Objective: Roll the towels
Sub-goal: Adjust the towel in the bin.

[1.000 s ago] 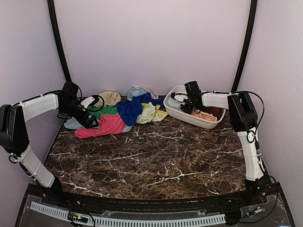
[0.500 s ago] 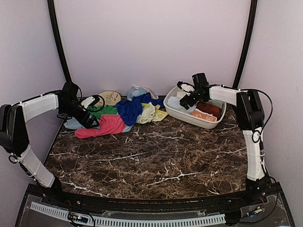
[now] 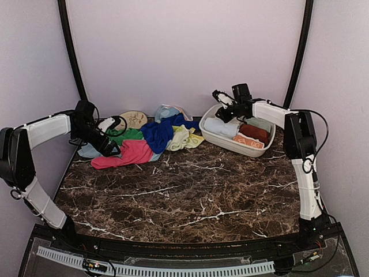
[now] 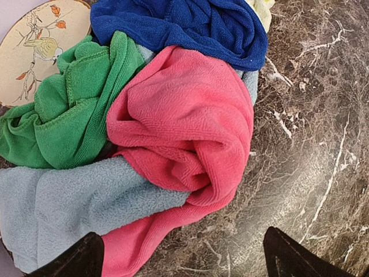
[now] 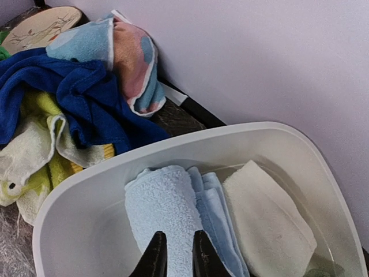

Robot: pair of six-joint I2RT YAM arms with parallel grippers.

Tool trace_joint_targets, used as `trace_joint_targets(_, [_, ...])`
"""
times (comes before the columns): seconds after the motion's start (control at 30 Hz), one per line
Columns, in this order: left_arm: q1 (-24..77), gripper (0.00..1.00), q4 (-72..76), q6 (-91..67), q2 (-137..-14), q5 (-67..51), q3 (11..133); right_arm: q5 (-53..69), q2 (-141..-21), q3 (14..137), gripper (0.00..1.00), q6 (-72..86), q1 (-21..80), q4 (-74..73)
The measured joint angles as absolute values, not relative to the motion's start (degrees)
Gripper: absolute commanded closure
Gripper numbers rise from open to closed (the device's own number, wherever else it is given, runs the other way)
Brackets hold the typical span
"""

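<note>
Right arm above the basin, loose towels waiting

The right gripper (image 5: 174, 254) hung nearly closed and empty over the white oval plastic basin (image 3: 222, 140) holding the rolled pale blue terry towel (image 5: 164, 208). The left gripper (image 4: 183, 254) gaped wide over the crumpled pink-red terry towel (image 4: 184, 124); it would best be spread flat before rolling.

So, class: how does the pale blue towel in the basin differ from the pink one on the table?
The pale blue towel is neatly rolled; the pink towel lies crumpled. The blue one sits in the white basin, the pink one on the marble table against other towels. Both are terry cloth.
</note>
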State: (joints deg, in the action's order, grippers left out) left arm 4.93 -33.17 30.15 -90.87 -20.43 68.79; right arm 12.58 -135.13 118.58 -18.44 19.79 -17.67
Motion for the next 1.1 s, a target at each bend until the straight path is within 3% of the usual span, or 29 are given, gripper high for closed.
trace_joint_targets(0.17, [4.64, 0.01, -33.41, 30.15, -90.87, -20.67, 68.79, 16.38, -135.33, 115.24, 1.00, -15.90, 19.79, -18.68])
trace_joint_targets(0.53, [4.60, 0.01, -33.54, 30.13, -90.87, -21.02, 68.79, 19.22, -137.51, 115.66, 1.00, -11.73, 19.27, -25.28])
trace_joint_targets(0.87, [3.92, 0.01, -33.80, 30.13, -91.57, -20.95, 68.97, 13.56, -144.53, 122.50, 1.00, -7.09, 16.36, -27.97])
trace_joint_targets(1.1, [3.09, 0.01, -34.44, 30.17, -92.71, -20.58, 68.97, 10.63, -142.67, 118.63, 0.89, -4.60, 16.32, -23.92])
